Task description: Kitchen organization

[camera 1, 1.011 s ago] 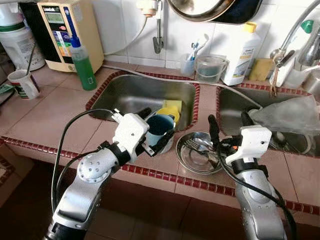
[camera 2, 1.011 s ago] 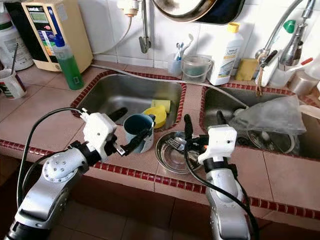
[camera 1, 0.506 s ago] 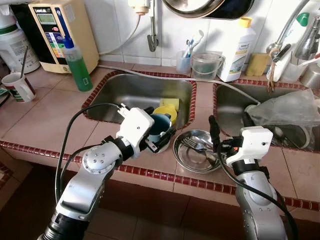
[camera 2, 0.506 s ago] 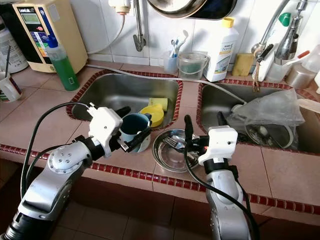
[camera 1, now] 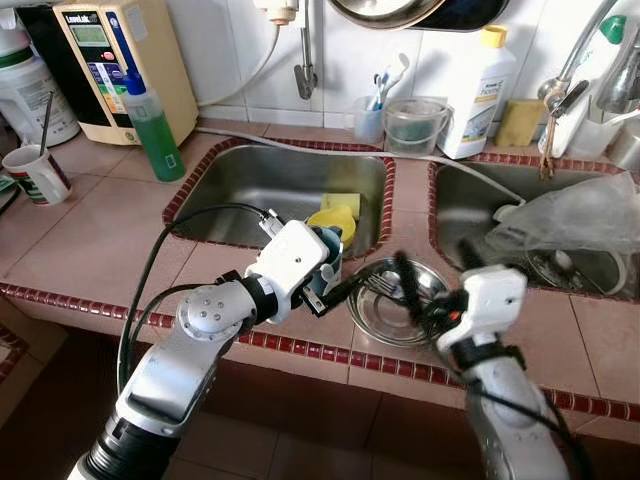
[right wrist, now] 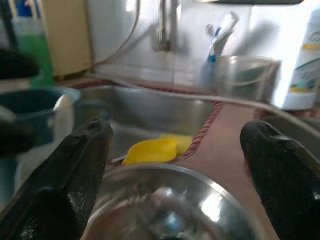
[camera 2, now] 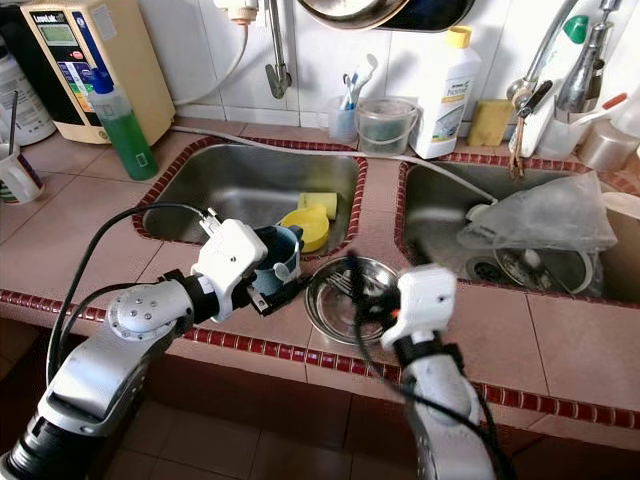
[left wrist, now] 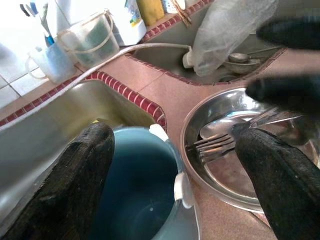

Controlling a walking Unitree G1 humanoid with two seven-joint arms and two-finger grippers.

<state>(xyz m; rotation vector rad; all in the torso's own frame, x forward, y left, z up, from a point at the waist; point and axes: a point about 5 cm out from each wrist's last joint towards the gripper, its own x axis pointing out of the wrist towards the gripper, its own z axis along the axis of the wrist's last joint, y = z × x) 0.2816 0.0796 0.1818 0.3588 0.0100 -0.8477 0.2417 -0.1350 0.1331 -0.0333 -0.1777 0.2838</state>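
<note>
Head views: left gripper spread around blue cup on counter edge beside sink; right gripper blurred over steel bowl. Left wrist: fingers apart, flanking cup, fork in bowl; best centred before closing. Right wrist: fingers wide apart, nothing held, bowl rim below.
</note>
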